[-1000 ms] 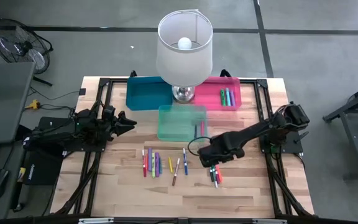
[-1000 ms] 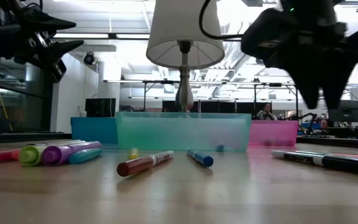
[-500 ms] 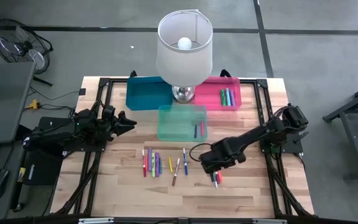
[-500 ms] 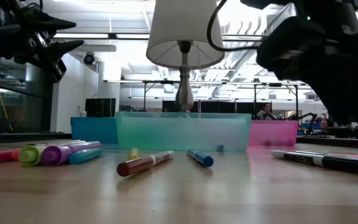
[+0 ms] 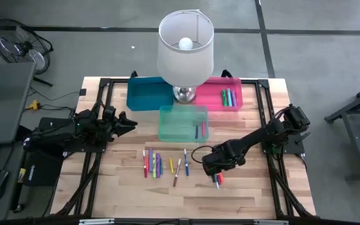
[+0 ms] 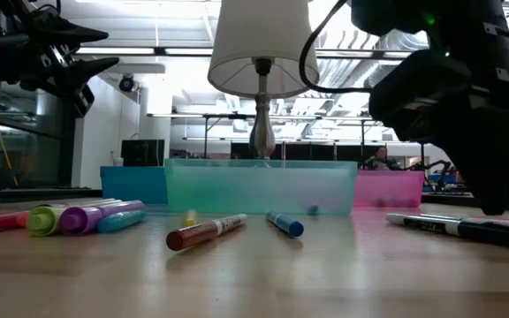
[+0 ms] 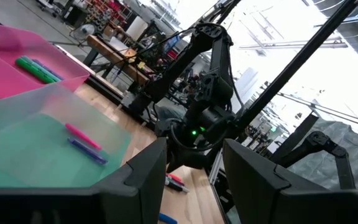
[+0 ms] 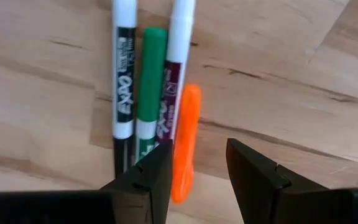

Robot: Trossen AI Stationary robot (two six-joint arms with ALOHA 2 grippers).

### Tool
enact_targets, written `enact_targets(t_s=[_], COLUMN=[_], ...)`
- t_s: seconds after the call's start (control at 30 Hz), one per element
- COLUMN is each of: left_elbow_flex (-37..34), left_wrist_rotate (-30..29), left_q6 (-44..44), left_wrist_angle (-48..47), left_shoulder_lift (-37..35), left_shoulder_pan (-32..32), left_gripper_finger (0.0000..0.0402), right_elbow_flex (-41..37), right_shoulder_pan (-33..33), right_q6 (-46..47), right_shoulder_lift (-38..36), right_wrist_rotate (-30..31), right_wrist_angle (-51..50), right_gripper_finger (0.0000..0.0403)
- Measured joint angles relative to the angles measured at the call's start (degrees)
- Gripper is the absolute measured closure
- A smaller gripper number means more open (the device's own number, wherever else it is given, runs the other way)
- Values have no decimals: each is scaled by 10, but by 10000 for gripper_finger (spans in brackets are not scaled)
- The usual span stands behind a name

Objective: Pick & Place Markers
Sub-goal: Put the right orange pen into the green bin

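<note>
The right gripper is down low over a little bunch of markers near the right side of the wooden table, fingers spread apart with nothing between them. In the right wrist view the orange marker sits right in the gap between the two fingers, not pinched. Packed beside it are a purple-barrelled marker, a green marker and a black marker, all lying flat and parallel, touching each other.

The left gripper is parked over the table's left edge, well apart from everything (its fingers are open too, seen from the left wrist view).

The rest of the markers lie loose on the wood, left of the right gripper: a tight row of red, purple, green and blue ones, then a yellow one, a brown one and a blue one.

Farther back, the green bin holds two markers. The pink bin at far right has a few markers in it. The blue bin sits to its left, with the lamp between them.
</note>
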Motion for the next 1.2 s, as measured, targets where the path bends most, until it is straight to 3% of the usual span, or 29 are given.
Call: enact_targets(t_s=[0.4,0.77,1.2], left_elbow_flex=[0,0,0], left_wrist_rotate=[0,0,0], left_q6=[0,0,0], left_wrist_angle=[-1,-1,-3], left_shoulder_lift=[0,0,0], left_shoulder_pan=[0,0,0], left_gripper_finger=[246,246,246], right_elbow_flex=[-30,-37,-35], right_shoulder_pan=[2,14,14], right_q6=[8,99,105], right_shoulder_lift=[0,1,29], right_wrist_rotate=[-6,11,4], right_wrist_angle=[34,51,49], right_gripper_finger=[265,265,265])
